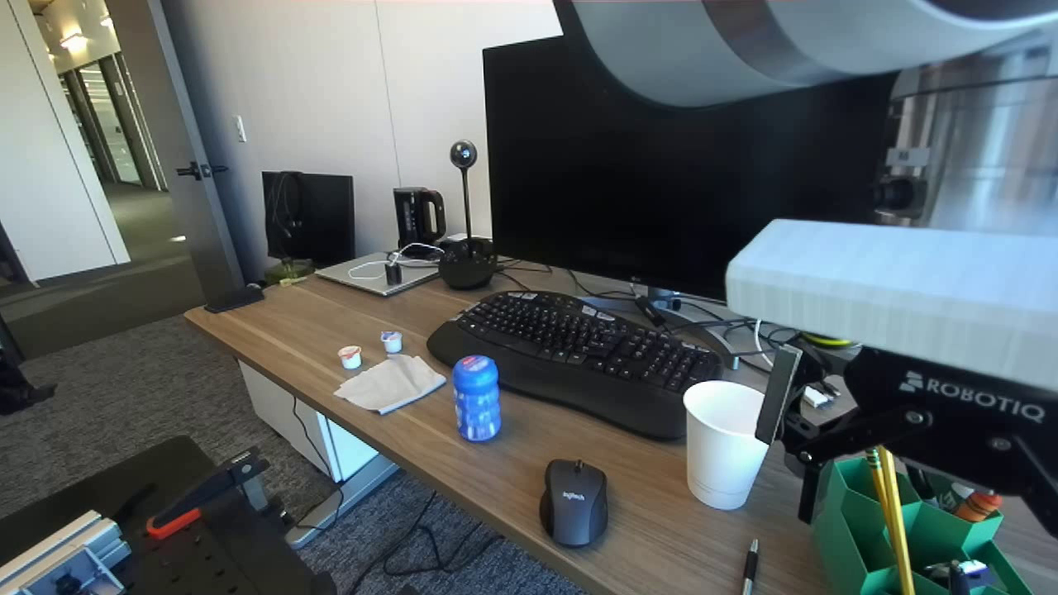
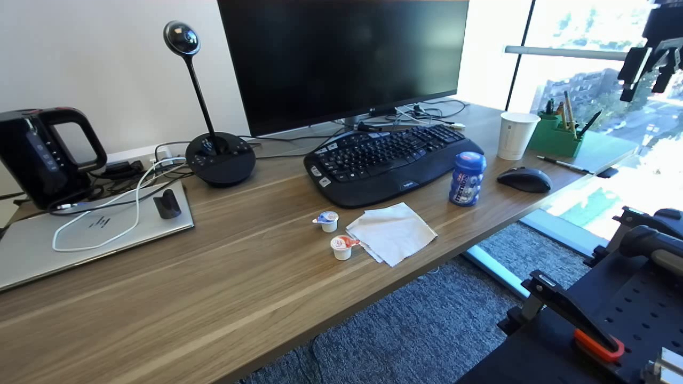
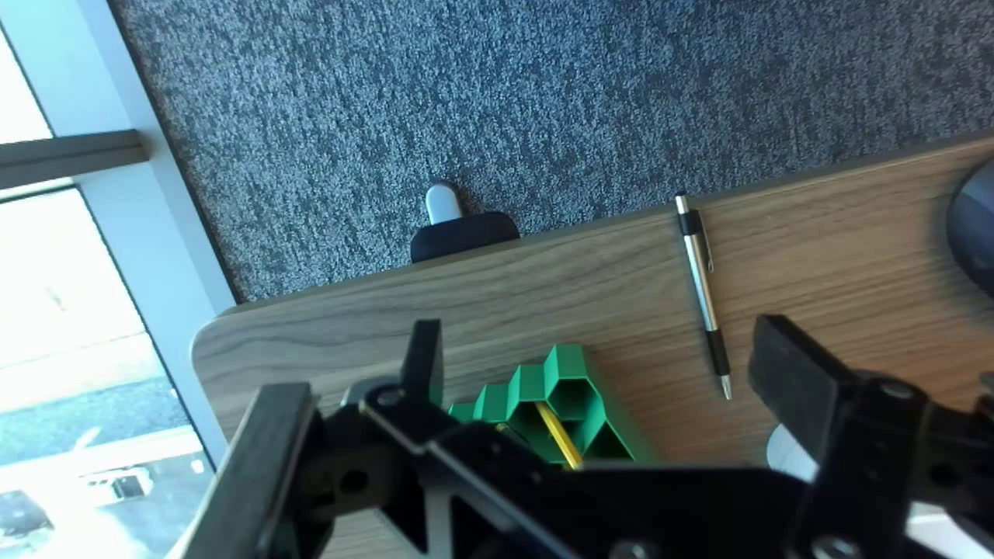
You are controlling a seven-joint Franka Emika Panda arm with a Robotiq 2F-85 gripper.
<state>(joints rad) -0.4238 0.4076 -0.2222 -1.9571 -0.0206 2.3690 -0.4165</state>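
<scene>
Beneath the green honeycomb pen organizer (image 2: 555,143) extends a desk (image 2: 229,266) finished in streaked wood grain. Set farther back than the organizer stands a flat LG monitor (image 2: 347,64), screen dark. A black, wave-curved Logitech keyboard (image 2: 395,165) ends near the organizer. At the desk end away from the organizer stands a glossy black electric kettle (image 2: 32,154), contents not readable.

The gripper (image 2: 645,85), black and angular, hangs near the organizer and higher than it, fingers spread wide apart. The organizer itself rests upright on the desk, smooth-walled and stepped, with hexagonal cells. Found inside: yellow pencils (image 1: 894,512), a dark pen (image 2: 589,123) leaning outward, and an orange item (image 1: 978,506) of undetermined type.

Just beside the organizer, upright, is a white paper cup (image 2: 515,140) with rolled rim; only its upper inner wall shows, so contents cannot be confirmed. Well apart from the organizer lies a pale folded cloth (image 2: 392,234), edges cut zigzag. Nearer the organizer than the cloth stands a blue plastic Mentos bottle (image 2: 466,184), lid on, contents hidden. Nearer again sits a dark, contoured Logitech mouse (image 1: 574,504). Just beside the organizer lies a slim silver-and-black pen (image 3: 703,287). Farther from the organizer than the bottle sit an orange-lidded creamer cup (image 2: 342,252) and a blue-lidded creamer cup (image 2: 328,226), both white and tapered, upright, lids in place.
</scene>
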